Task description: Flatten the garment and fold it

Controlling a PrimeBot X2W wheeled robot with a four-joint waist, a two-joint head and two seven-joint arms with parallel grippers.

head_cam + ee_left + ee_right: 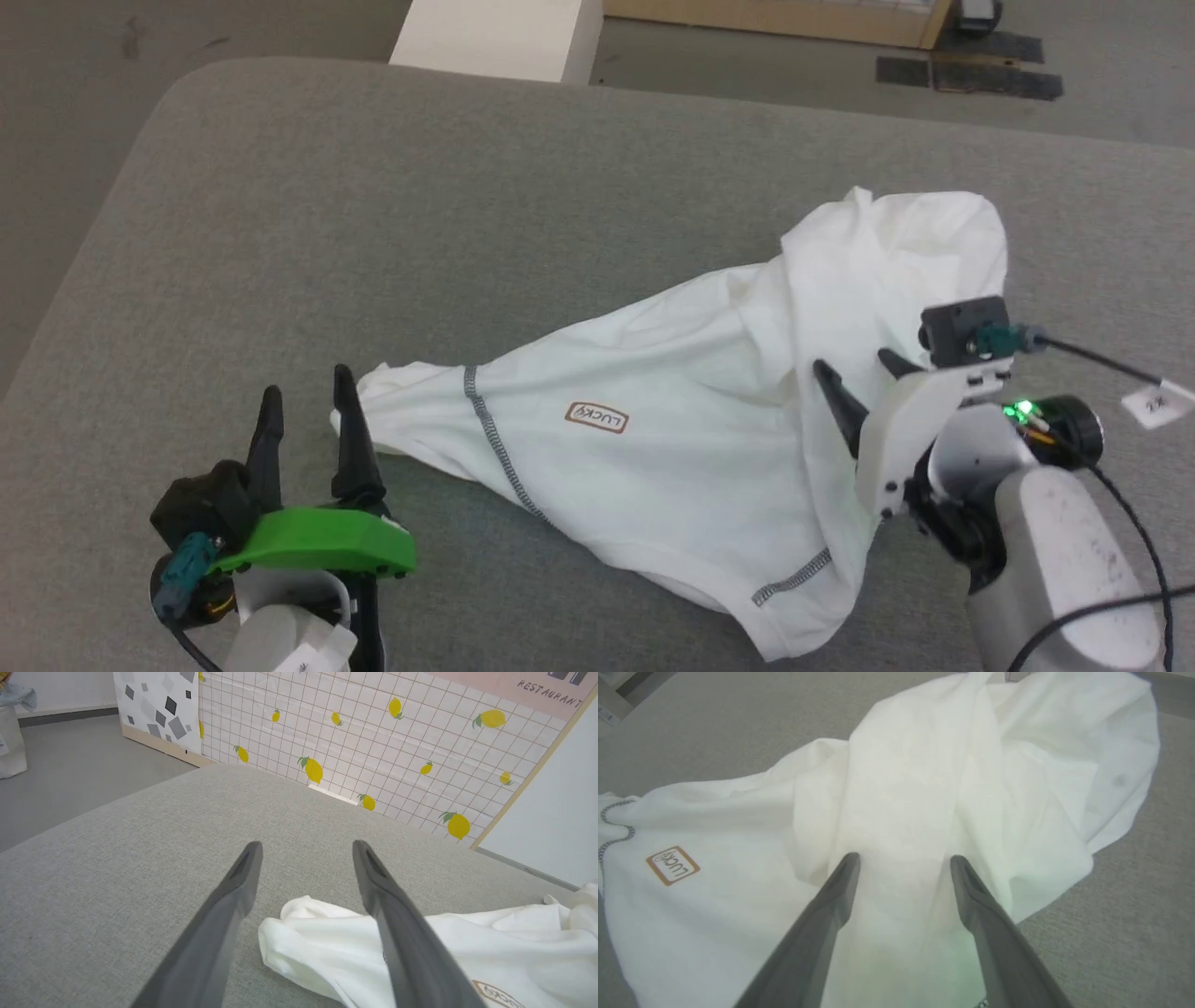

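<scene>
The garment [709,420], a white T-shirt with grey zigzag seams and a brown "LUCKY" patch [596,417], lies crumpled on the grey padded table [373,215], bunched into a ridge at its far right. My left gripper [308,383] stands open at the shirt's left tip, its right finger beside the cloth. In the left wrist view the gripper [306,847] holds nothing and the garment [327,947] lies under the right finger. My right gripper [854,359] hangs open over the shirt's right part. The right wrist view has that gripper [903,861] above a fold of the garment [924,779].
A white box [499,37] stands on the floor past the table's far edge, beside a wooden-edged board [775,19]. A lemon-patterned tiled panel [373,742] rises behind the table in the left wrist view. Bare table stretches to the left and far side.
</scene>
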